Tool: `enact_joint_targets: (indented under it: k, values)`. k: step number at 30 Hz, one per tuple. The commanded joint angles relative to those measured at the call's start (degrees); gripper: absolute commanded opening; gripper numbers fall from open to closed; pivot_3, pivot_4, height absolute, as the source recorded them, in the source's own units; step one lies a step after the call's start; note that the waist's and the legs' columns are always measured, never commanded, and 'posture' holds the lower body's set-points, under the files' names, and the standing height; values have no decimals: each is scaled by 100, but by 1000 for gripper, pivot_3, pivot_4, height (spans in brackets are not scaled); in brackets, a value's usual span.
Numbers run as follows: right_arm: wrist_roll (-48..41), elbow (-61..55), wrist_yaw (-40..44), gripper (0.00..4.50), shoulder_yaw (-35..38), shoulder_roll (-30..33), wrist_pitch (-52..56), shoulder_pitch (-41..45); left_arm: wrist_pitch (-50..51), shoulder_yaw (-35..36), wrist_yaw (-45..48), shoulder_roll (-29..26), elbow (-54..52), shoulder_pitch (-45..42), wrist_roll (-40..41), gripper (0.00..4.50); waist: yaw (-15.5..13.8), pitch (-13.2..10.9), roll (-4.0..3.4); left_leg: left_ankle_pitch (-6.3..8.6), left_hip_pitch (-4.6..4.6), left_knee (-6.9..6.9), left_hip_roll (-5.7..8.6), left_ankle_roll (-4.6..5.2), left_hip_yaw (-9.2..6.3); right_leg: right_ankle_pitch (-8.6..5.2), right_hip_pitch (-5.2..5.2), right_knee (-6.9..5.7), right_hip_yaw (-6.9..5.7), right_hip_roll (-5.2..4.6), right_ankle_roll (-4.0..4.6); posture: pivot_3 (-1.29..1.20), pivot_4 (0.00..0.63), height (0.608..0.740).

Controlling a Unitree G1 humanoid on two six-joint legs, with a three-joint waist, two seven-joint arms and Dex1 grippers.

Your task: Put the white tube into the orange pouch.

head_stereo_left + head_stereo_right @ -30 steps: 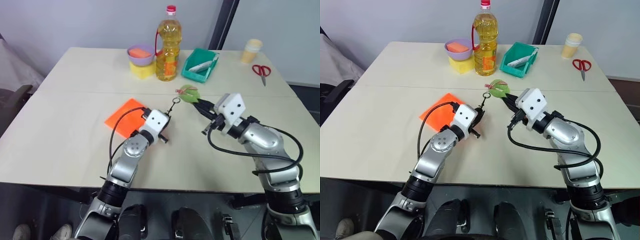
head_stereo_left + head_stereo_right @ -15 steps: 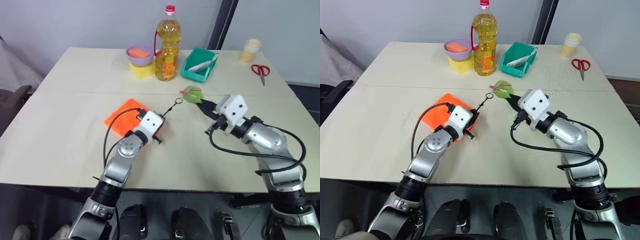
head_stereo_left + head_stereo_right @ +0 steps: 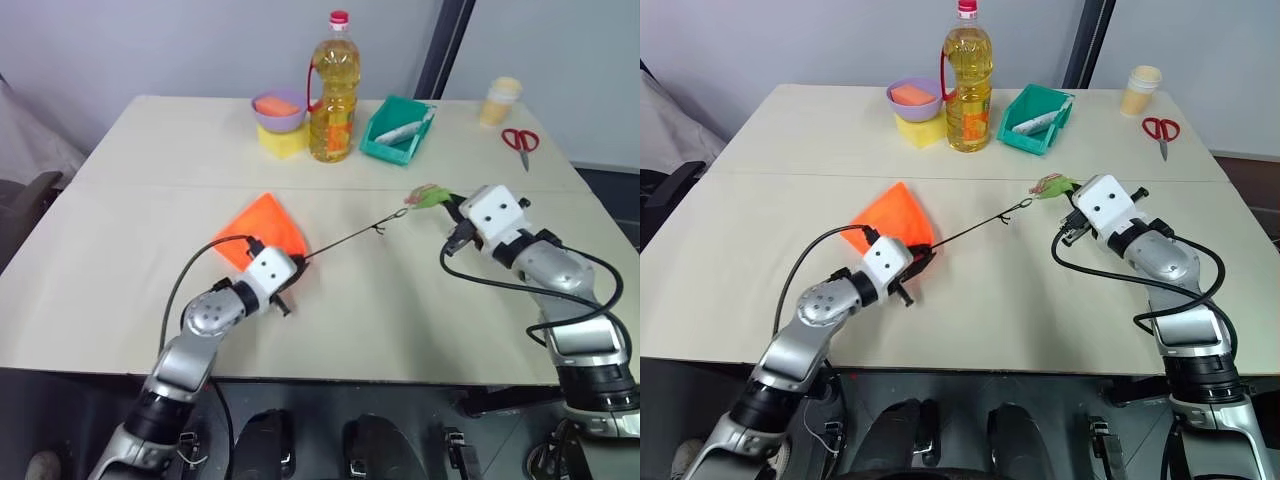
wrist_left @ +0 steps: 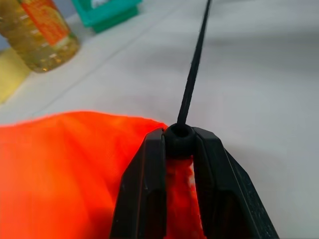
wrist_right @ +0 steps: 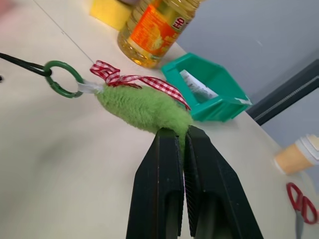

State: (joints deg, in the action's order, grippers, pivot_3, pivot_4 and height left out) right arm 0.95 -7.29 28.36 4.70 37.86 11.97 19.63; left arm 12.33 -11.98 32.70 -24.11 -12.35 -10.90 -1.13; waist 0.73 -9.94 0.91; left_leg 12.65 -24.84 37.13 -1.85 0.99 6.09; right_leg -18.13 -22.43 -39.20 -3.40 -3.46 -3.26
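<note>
The orange pouch (image 3: 262, 225) lies left of the table's middle, bunched up toward its mouth. My left gripper (image 3: 292, 266) is shut on that mouth; in the left wrist view its fingers (image 4: 149, 174) pinch a black cord stopper (image 4: 178, 137) and orange fabric. A black cord (image 3: 345, 238) runs taut from there to a green ring (image 5: 64, 78) on a fuzzy green disc (image 5: 142, 107) with a red checked ribbon. My right gripper (image 3: 446, 201) is shut on the disc's edge, well above the table. The white tube is in view.
At the back stand an oil bottle (image 3: 333, 90), a purple bowl (image 3: 281, 108) with an orange block on a yellow block, and a teal bin (image 3: 385, 148) holding a plain white tube (image 3: 405, 131). A paper cup (image 3: 503, 100) and red scissors (image 3: 522, 142) are far right.
The two grippers have drawn apart, the left toward me and leftward with the pouch's mouth, the right rightward with the green disc. The cord went from slack to taut.
</note>
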Motion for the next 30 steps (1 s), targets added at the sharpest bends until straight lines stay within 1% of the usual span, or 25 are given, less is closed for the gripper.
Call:
enact_joint_targets:
  k: [1,7,10,11,12,13,14,16,17,18,19,22,24,26,28,30]
  values:
    - [112,-30,-187,0,276,145,-17,129,98,267,117,-229,-121,242,110,244,-14,0,0,0,0,0,0,0,0,0,0,0,0,0,0,0,150,737]
    - [-76,-296,206,0,9,80,-88,-3,112,225,12,-185,-34,92,89,244,-9,0,0,0,0,0,1,1,0,0,0,0,0,-4,1,0,150,737]
    - [-269,-455,552,0,-87,88,19,-131,152,213,11,-89,-23,-4,176,244,-9,0,0,0,0,-1,1,0,0,0,-1,0,0,-3,0,0,150,737]
    - [-357,-510,665,0,-88,99,107,-179,155,232,29,-61,-30,-14,241,743,-8,0,0,0,0,-1,1,1,0,0,0,0,0,-3,0,0,150,737]
    - [-506,-587,780,326,-61,90,290,-227,175,272,45,-35,-42,-14,313,1287,-10,0,0,1,0,-1,1,1,0,0,0,0,0,-3,0,0,150,737]
    - [-605,-657,870,681,-42,90,415,-263,177,318,84,-19,-56,-7,394,1575,-10,0,0,1,0,-1,1,1,0,0,1,0,0,-3,0,0,150,737]
    - [-682,-741,961,1104,-39,107,522,-314,210,393,132,2,-89,8,522,2192,-10,0,0,1,0,-1,1,1,0,0,0,0,0,-3,0,0,150,737]
    - [-738,-876,1068,2052,-34,150,610,-432,271,603,264,-8,-174,70,847,3145,-8,0,0,1,0,-1,1,1,0,0,0,0,0,-3,0,0,150,737]
    - [-809,-939,1139,2567,-18,172,674,-500,319,732,377,-49,-217,107,1054,3692,-5,0,0,1,1,-1,0,1,0,0,0,0,0,-4,0,0,150,737]
    - [-910,-1025,1250,3015,4,219,758,-608,418,888,519,-114,-273,160,1301,4109,-4,0,0,1,1,-1,0,1,0,0,0,0,0,-4,0,0,150,737]
    - [-1001,-1107,1373,3564,29,286,793,-742,607,1036,682,-202,-357,225,1579,4500,-3,0,0,1,1,-1,-1,1,0,0,0,0,0,-4,0,0,150,737]
    - [-1342,-1291,1598,3564,220,390,956,-1080,1032,1410,1105,-502,-604,473,2246,4500,-5,0,0,1,1,-3,-1,0,-1,0,-1,1,0,-4,1,0,150,737]
    - [-1538,-1312,1676,3564,423,418,977,-1299,1334,1757,1224,-671,-699,602,2668,4500,-4,0,0,2,1,-4,-2,0,-1,-1,0,5,0,-5,1,0,150,737]
    - [-1616,-1272,1663,3564,568,415,937,-1401,1441,1983,1171,-748,-705,621,2838,4500,-10,0,0,2,2,-3,-2,-1,-3,-1,1,6,0,-6,2,0,150,737]
    - [-1816,-1088,1635,3564,860,340,936,-1480,1516,2410,910,-763,-472,515,2966,4500,-16,0,0,2,2,-1,-1,-1,-4,1,2,8,0,-7,6,0,150,737]
    - [-1891,-974,1626,3564,1011,333,886,-1542,1541,2648,745,-772,-334,469,3005,4500,-16,0,0,2,3,0,-1,-1,-5,2,4,9,0,-7,7,0,150,737]
